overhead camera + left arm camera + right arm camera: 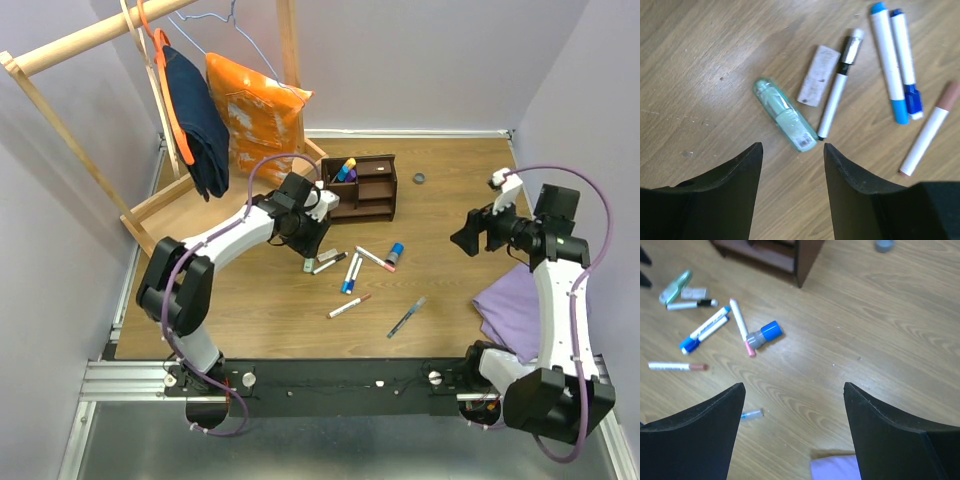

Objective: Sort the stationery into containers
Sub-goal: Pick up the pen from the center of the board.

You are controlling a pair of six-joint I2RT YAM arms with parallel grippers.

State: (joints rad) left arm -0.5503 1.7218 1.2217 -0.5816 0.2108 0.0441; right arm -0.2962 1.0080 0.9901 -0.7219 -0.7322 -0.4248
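Note:
The dark brown organizer stands at the back middle with a few markers upright in its left compartment. Loose stationery lies in front of it. In the left wrist view I see a pale green plastic stick, a beige piece, a white pen with a black band, two blue-capped markers and a white pen with a brownish cap. My left gripper is open and empty, hovering just short of the green stick. My right gripper is open and empty, well right of the pens.
A pale wooden rack with a navy garment and an orange bag stands at the back left. A purple cloth lies under the right arm. A small grey cap lies right of the organizer.

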